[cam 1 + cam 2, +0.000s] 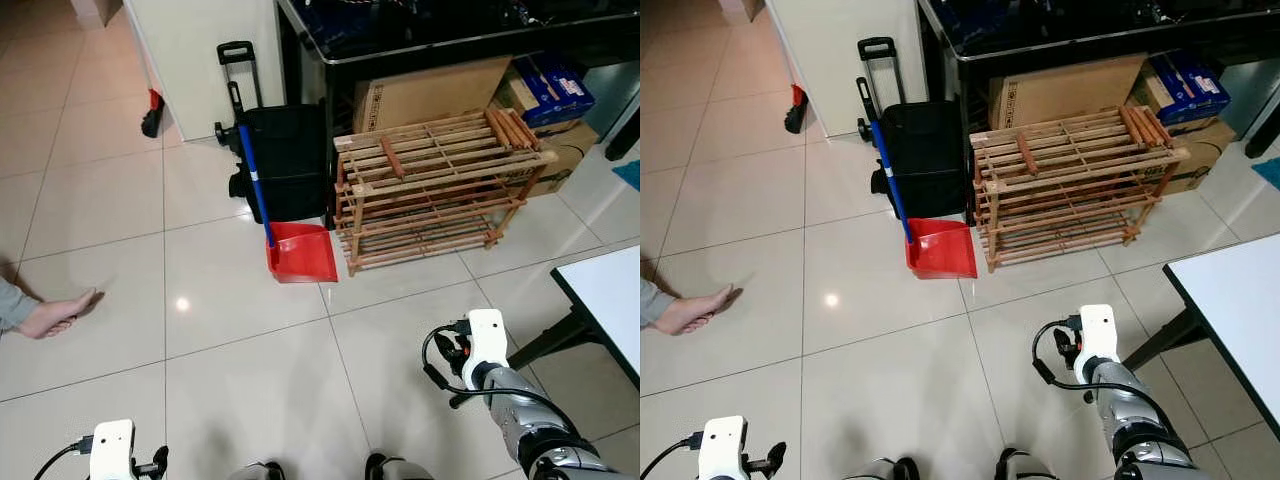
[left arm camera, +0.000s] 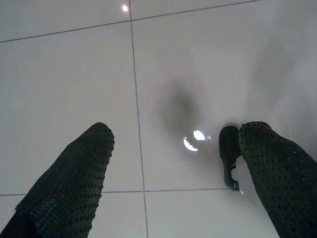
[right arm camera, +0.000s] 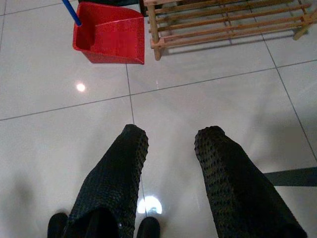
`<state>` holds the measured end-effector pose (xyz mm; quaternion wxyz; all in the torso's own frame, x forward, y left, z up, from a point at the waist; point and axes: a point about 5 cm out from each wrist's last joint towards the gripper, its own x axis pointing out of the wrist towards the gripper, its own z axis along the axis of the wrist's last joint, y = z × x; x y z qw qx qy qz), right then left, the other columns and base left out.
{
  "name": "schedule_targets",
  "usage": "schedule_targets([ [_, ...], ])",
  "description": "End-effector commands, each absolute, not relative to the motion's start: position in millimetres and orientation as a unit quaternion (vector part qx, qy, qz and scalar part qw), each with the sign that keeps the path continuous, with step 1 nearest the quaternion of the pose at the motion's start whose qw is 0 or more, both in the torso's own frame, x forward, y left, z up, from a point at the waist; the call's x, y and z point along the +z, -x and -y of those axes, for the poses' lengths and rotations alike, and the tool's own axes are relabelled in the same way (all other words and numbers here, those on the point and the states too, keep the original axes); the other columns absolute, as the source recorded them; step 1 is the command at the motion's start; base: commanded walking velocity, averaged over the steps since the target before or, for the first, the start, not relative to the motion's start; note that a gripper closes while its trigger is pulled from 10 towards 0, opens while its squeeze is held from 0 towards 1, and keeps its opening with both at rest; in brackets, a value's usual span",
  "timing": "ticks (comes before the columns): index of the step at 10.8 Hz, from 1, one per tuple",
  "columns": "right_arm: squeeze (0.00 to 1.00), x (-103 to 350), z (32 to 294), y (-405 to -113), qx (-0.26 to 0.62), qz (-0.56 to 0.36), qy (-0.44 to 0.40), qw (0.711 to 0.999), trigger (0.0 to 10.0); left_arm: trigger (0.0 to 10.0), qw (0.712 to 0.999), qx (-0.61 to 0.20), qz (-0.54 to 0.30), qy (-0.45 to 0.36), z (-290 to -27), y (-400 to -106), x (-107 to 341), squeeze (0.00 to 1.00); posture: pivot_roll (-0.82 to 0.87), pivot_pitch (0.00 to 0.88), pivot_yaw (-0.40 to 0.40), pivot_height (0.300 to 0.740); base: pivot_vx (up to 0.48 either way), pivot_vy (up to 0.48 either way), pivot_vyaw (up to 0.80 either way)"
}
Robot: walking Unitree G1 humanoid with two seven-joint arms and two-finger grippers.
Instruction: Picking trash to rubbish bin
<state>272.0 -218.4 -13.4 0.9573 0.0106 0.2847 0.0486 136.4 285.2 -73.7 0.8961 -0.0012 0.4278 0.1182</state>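
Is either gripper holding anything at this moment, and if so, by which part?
Nothing is held. The left gripper and the right gripper are both open over bare floor tiles.

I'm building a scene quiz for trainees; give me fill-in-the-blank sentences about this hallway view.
The dustpan on the floor is ____. It lies beside a ____ rack. Its long handle is ____. The right end effector has its fingers ____.

Missing: red; wooden; blue; open
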Motion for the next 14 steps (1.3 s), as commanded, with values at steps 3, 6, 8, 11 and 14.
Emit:
schedule_targets([
  [3,0.00,-14.2,217.6,-271.3,0.047,-0.286,-0.013,0.957,10.0,10.0,0.892,0.126,-0.434,-0.003,-289.3,-134.9,-73.3,0.00,-0.14,0.146,0.054,0.740,0.000,0.000,0.00],
  [6,0.00,-14.3,216.3,-271.8,0.044,-0.285,-0.018,0.957,10.0,10.0,0.900,0.136,-0.414,-0.012,-288.6,-145.7,-69.1,0.00,-0.13,0.143,0.057,0.740,0.000,0.000,0.00],
  [8,0.00,-10.9,215.9,-275.1,0.040,-0.272,-0.033,0.961,10.0,10.0,0.915,0.140,-0.377,0.003,-290.2,-162.6,-60.0,0.00,-0.13,0.141,0.062,0.740,0.000,0.000,0.00],
  [11,0.00,-3.1,217.8,-281.8,0.037,-0.251,-0.031,0.967,10.0,10.0,0.961,0.109,-0.253,-0.036,-281.7,-214.1,-26.2,0.00,-0.13,0.143,0.067,0.740,0.000,0.000,0.00],
  [14,0.00,30.6,204.5,-306.0,0.086,-0.160,-0.023,0.983,10.0,10.0,0.992,0.067,-0.091,-0.062,-261.5,-261.8,28.0,0.00,-0.12,0.143,0.069,0.740,0.000,0.000,0.00],
])
